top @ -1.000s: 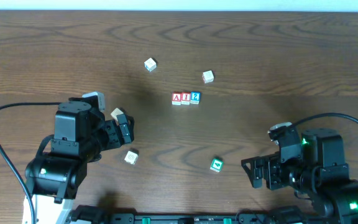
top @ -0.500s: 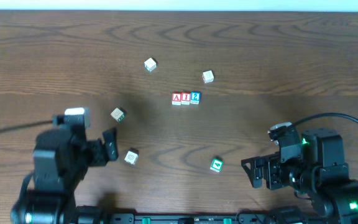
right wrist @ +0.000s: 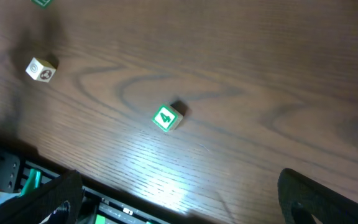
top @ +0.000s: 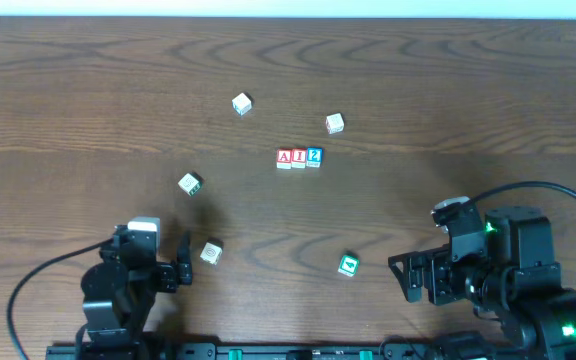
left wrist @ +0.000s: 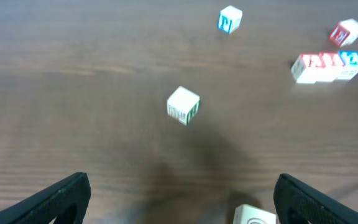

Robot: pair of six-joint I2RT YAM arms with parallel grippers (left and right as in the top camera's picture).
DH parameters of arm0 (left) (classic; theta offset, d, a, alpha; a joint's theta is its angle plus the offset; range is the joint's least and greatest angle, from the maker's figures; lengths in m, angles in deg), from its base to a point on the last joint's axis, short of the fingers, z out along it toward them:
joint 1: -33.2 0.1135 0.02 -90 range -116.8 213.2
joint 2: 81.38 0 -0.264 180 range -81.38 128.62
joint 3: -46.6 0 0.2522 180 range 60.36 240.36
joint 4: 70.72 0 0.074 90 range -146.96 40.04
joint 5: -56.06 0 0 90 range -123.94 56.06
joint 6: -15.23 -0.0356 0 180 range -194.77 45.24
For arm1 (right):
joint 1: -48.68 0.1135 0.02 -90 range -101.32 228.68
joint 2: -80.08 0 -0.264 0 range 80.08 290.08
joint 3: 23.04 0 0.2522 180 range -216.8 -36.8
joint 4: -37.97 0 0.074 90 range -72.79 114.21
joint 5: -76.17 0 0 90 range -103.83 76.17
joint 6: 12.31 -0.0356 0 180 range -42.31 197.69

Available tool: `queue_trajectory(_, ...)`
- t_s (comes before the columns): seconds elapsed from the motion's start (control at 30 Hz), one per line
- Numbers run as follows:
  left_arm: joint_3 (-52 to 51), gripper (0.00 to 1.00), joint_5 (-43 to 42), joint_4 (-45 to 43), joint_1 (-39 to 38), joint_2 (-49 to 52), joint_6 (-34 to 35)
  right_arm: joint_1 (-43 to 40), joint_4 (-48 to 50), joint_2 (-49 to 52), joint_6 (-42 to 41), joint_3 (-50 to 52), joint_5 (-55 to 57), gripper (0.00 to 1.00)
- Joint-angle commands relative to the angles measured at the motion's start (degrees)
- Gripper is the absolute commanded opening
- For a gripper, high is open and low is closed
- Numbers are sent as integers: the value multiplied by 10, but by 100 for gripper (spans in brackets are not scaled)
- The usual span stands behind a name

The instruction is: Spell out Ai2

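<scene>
Left tool (left wrist: 182,186); fingers (left wrist: 61,199) partly off-frame

The red-framed A cube (top: 284,158), red-framed I cube (top: 298,158) and blue-framed 2 cube (top: 314,156) sit touching in a row. They lie flat, mid worktop (top: 88,90).

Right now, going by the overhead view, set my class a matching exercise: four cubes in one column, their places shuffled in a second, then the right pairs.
Cubes
1. A cube
2. I cube
3. 2 cube
4. green cube

Places
a. middle of the row of three
b. alone, nearest the right gripper
c. right end of the row
d. left end of the row

Pairs: 1-d; 2-a; 3-c; 4-b
</scene>
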Motion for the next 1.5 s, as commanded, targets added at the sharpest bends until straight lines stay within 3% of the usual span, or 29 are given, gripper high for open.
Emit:
queue_trajectory(0.0, -24, 96, -15, -7, 5, -24, -14, -3, 0, 0, -7, 1, 2, 99)
queue_trajectory(0.43, -68, 95, -13, -8, 5, -90, -13, -3, 0, 0, -7, 1, 2, 99)
queue_trajectory(1.37, -68, 95, -10, -8, 5, -89, -14, -3, 0, 0, -7, 1, 2, 99)
queue_trajectory(1.47, -68, 96, -10, -8, 5, -89, -14, -3, 36, -7, 17, 2, 40, 99)
